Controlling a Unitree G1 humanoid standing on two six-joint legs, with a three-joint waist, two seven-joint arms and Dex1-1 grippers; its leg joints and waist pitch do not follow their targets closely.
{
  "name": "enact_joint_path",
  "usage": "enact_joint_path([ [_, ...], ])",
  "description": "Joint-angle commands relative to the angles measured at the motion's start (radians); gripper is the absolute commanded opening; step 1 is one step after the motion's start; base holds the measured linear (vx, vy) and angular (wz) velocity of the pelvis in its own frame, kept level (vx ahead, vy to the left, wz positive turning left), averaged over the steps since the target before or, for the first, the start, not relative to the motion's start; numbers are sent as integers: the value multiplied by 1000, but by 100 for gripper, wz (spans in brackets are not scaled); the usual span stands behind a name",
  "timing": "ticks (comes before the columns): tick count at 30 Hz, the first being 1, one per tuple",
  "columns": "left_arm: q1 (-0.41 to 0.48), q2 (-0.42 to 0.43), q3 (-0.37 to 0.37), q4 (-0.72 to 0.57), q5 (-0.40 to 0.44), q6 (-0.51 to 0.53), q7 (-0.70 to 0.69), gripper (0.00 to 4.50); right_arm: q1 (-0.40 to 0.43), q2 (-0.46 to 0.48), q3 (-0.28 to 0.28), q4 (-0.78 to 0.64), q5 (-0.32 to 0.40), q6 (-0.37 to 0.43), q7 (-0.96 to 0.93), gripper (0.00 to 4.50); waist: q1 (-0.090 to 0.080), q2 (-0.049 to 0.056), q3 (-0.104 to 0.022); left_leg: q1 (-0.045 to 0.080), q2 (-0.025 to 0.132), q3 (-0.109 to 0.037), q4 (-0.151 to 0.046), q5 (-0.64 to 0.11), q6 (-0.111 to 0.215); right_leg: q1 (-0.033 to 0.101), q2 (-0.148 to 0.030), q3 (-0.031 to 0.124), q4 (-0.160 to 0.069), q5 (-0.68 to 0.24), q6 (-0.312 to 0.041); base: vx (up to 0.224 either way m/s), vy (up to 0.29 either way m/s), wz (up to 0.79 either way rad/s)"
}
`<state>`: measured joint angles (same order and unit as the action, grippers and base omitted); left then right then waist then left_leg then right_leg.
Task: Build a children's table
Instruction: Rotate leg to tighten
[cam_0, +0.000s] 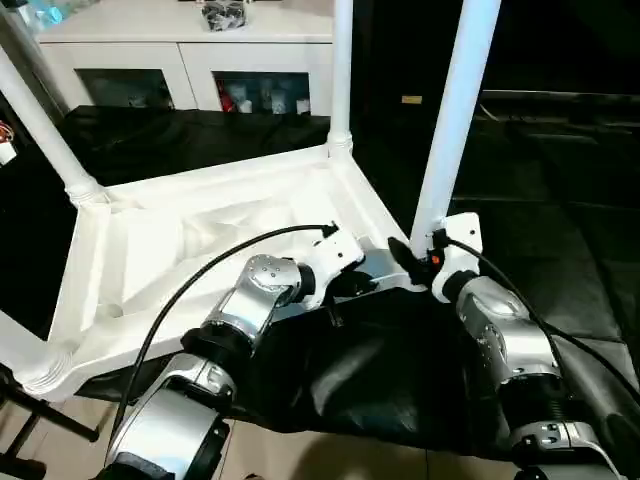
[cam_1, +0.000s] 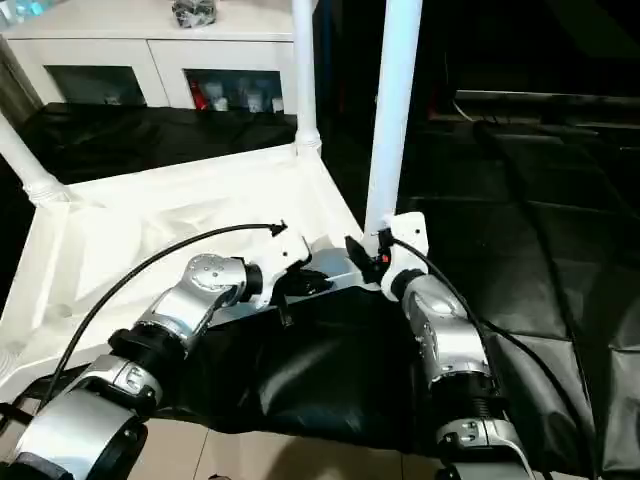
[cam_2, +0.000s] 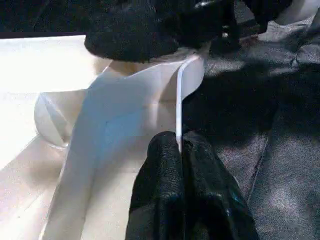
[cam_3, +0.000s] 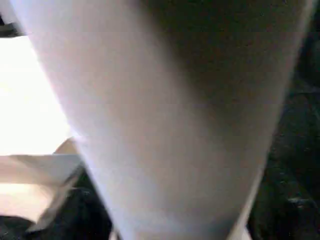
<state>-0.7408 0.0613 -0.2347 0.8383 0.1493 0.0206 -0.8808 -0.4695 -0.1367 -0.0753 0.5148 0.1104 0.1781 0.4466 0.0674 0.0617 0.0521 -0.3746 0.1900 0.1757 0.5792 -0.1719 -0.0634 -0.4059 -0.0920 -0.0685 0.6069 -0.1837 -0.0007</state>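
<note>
The children's table lies upside down, its white top (cam_0: 190, 240) with a raised rim facing up. Several white legs stand in the corner sockets. One rises at the far right corner (cam_0: 341, 70) and another at the far left (cam_0: 40, 130). My left gripper (cam_2: 181, 145) is shut on the thin near rim (cam_2: 179, 100) of the top, close to the near right corner. The near right leg (cam_0: 455, 110) stands upright in its socket. At the foot of that leg my right gripper (cam_0: 425, 255) is opening, one black finger (cam_0: 403, 255) lying against the leg's left side.
A black cloth (cam_0: 380, 370) covers the surface under and to the right of the table. A white cabinet (cam_0: 180, 40) with shelf openings stands at the back. A black frame (cam_0: 40, 420) shows at the lower left, over a light floor.
</note>
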Motion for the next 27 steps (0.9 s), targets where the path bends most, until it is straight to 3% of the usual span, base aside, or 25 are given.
enact_joint_path([
  [1, -26, -48, -17, -41, -32, -59, 2, 0, 6, 48, 109, -11, 14, 24, 123, 347, 7, -17, -72, 3, 26, -8, -55, -171, 91, 65, -51, 35, -74, -128, -249, 0, 0, 0],
  [3, -17, -23, -16, -49, -39, -76, -38, 0, 41, -9, 152, -69, 6, 16, 209, 371, 8, -17, -73, 2, 27, -7, -53, -158, 97, 66, -51, 36, -72, -103, -253, 0, 0, 0],
  [5, -14, -17, -16, -52, -42, -79, -51, 0, 51, -24, 158, -83, 11, 16, 235, 376, 14, -18, -73, 0, 28, -7, -50, -141, 112, 68, -51, 37, -68, -67, -256, 0, 0, 0],
  [10, 5, 39, -19, -73, -66, -113, -175, 0, 124, -154, 192, -194, 54, 18, 442, 376, 25, -20, -69, 2, 30, -4, -51, -177, 114, 66, -52, 35, -76, -136, -249, 0, 0, 0],
  [13, 9, 57, -24, -78, -72, -120, -214, 0, 144, -194, 197, -229, 71, 26, 516, 376, 30, -17, -67, 4, 34, -6, -55, -217, 97, 61, -52, 36, -79, -191, -244, 0, 0, 0],
  [19, 12, 88, -25, -78, -82, -132, -281, 0, 165, -251, 198, -275, 114, 63, 621, 376, 34, -17, -68, 4, 35, -7, -55, -221, 92, 60, -53, 37, -78, -190, -245, 0, 0, 0],
  [21, 12, 93, -23, -80, -85, -132, -291, 0, 164, -253, 195, -277, 121, 71, 627, 344, 36, -17, -69, 4, 34, -7, -54, -215, 90, 59, -54, 37, -78, -187, -246, 0, 0, 0],
  [24, 12, 94, -23, -81, -89, -133, -301, 0, 163, -254, 196, -280, 126, 76, 637, 340, 39, -17, -69, 4, 34, -8, -54, -203, 87, 60, -54, 36, -75, -175, -249, 0, 0, 0],
  [27, 16, 93, -24, -81, -91, -137, -310, 0, 165, -253, 202, -289, 131, 87, 652, 306, 41, -18, -69, 4, 34, -7, -54, -205, 86, 59, -54, 36, -76, -184, -245, 0, 0, 0],
])
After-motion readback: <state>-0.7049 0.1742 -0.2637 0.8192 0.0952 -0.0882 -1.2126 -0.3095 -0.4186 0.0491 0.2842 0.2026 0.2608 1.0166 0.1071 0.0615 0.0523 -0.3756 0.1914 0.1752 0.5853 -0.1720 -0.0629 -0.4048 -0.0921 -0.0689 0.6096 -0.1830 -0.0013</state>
